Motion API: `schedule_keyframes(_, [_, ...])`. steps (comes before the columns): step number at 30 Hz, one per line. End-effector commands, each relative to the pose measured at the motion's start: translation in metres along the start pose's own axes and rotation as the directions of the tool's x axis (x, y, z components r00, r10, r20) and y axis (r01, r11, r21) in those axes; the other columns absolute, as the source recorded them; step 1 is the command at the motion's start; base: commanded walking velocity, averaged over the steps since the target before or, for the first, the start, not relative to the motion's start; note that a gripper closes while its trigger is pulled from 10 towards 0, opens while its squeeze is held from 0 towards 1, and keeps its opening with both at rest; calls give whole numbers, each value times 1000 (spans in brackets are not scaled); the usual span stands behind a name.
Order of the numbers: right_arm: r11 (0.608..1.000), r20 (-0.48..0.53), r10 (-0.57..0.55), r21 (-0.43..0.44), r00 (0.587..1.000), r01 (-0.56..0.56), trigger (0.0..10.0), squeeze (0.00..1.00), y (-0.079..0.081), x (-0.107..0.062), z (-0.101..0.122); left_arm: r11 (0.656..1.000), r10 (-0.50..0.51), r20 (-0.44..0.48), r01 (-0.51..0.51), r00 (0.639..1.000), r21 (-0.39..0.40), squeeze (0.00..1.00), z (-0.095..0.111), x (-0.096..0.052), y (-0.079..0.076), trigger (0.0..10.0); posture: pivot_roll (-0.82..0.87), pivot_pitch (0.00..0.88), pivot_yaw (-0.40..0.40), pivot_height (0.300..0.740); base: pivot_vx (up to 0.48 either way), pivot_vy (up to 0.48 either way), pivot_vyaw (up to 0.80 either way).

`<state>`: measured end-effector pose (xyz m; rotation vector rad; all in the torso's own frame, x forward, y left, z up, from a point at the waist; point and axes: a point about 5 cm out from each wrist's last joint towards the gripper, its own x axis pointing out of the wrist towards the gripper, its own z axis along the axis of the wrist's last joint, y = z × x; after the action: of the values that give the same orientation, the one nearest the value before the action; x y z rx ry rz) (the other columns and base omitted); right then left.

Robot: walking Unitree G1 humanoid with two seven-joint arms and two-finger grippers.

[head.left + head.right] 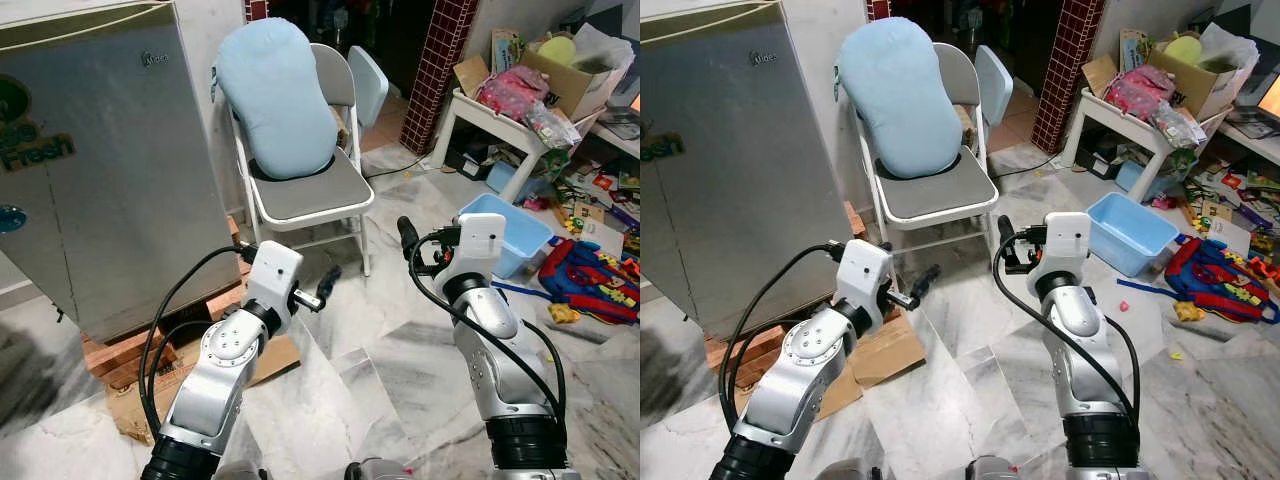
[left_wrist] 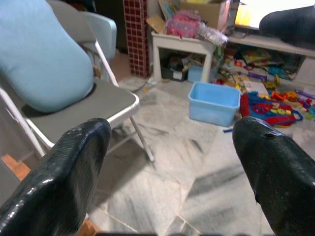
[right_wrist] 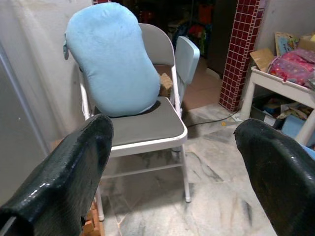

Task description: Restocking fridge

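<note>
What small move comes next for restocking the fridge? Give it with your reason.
Probably turn left toward the fridge. Its door looks shut, and it stands off to the robot's left, while both wrist views look at the folding chair instead. The left gripper and right gripper are open and hold nothing.

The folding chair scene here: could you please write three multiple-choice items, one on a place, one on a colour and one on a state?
1. Where does the pale cushion rest?
A. on the folding chair
B. in the tub
C. on the floor
2. What colour is the plastic tub on the floor?
A. red
B. light blue
C. green
3. How is the fridge door?
A. wide open
B. removed
C. closed

Answers:
1 A: the cushion leans against the back of the folding chair.
2 B: the tub is light blue.
3 C: the fridge shows a shut front.
</note>
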<state>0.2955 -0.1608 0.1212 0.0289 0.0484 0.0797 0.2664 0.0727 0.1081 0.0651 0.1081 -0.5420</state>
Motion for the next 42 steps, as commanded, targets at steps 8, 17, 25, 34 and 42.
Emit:
schedule_keyframes(8, [999, 23, -47, -6, 999, 47, 10000, 0, -1, -1, 7, 993, 52, 42, -47, 998, -105, 0, 12, 2, 13, 10000, -4, 28, 8, 740, 0, 0, -600])
schedule_keyframes(17, [998, 13, -61, -5, 998, 61, 10000, 0, -5, -6, 2, 987, 63, 64, -53, 996, -153, 0, 15, 4, 14, 10000, -18, 20, 8, 740, -355, 0, -800])
schedule_keyframes(25, [995, 12, -94, -23, 995, 94, 10000, 0, -17, -14, 2, 985, 78, 58, -68, 995, -160, 0, 13, 1, 17, 10000, -19, 14, 3, 740, -422, 0, -800])
schedule_keyframes(34, [990, -20, -134, -39, 991, 133, 10000, 0, -31, -34, -8, 970, 153, 39, -142, 987, -196, 0, 7, -8, 36, 10000, -17, 0, 6, 740, -399, 0, -800])
schedule_keyframes(42, [982, -30, -186, -35, 982, 185, 10000, 0, -39, -47, -10, 946, 199, 48, -179, 979, -272, 0, 1, -21, 50, 10000, -44, 0, 48, 740, -67, 0, -400])
